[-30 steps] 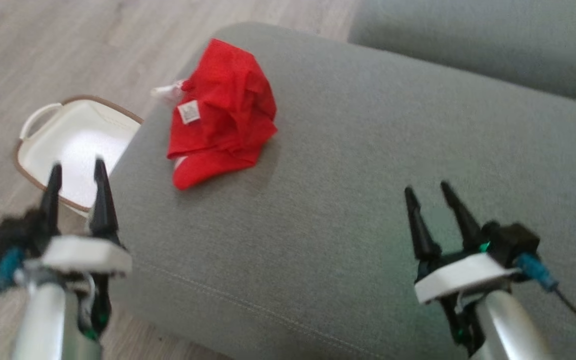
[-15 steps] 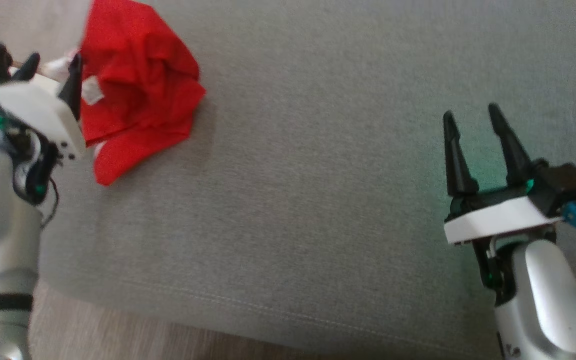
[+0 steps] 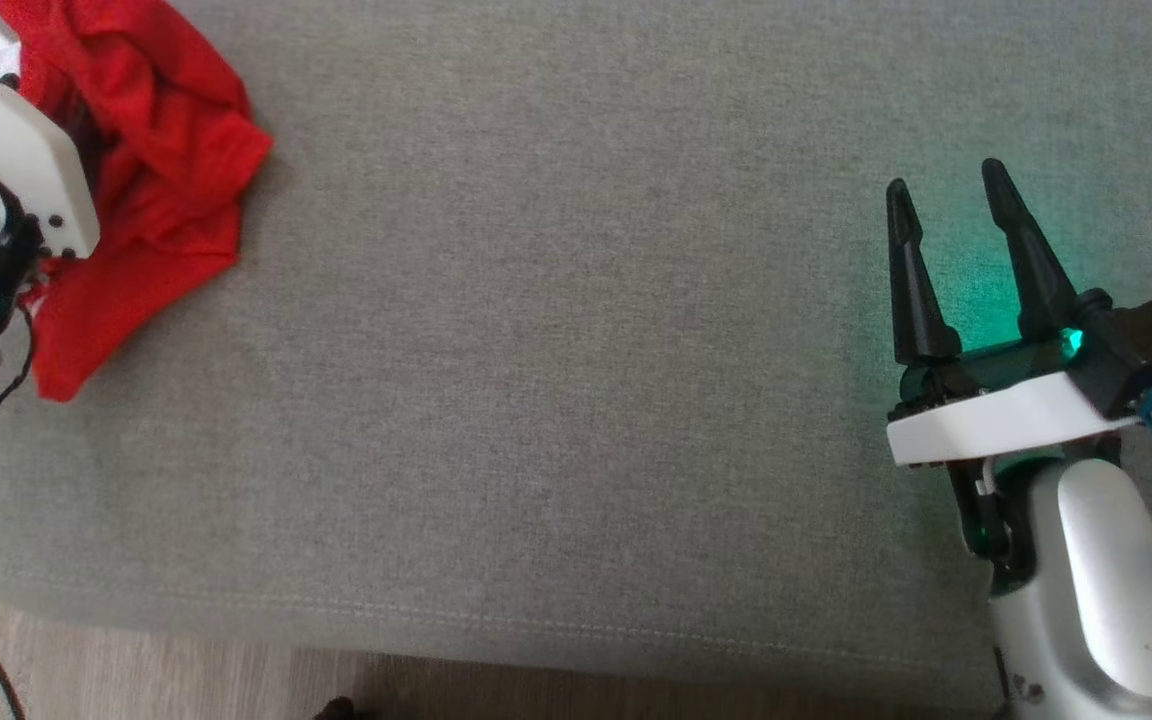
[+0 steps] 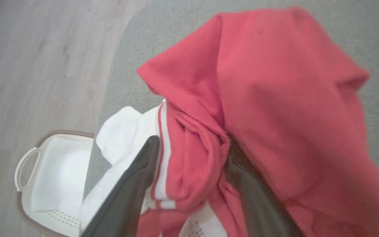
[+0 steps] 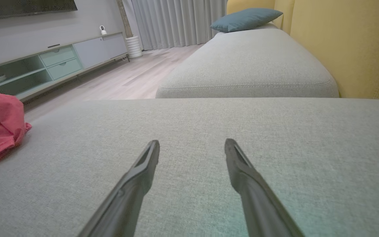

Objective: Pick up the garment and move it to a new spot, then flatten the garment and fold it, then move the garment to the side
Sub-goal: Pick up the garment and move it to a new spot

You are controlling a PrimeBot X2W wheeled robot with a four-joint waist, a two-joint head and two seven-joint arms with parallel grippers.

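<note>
Crowding the left edge of the cushion (image 3: 556, 350), the red garment (image 3: 146, 190) sits bunched. Left tool (image 4: 192, 151) spread apart astride a fold, one finger under cloth. Right tool (image 3: 946, 178), also apart, hovers over wide bare grey fabric. Basket (image 4: 64, 132) on the wood floor (image 4: 28, 65) beside the corner.

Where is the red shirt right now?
The crumpled red fabric garment lies at the head view's upper left, on the left end of the grey fabric sofa cushion, against the open left end effector, near the white plastic basket on the floor.
</note>
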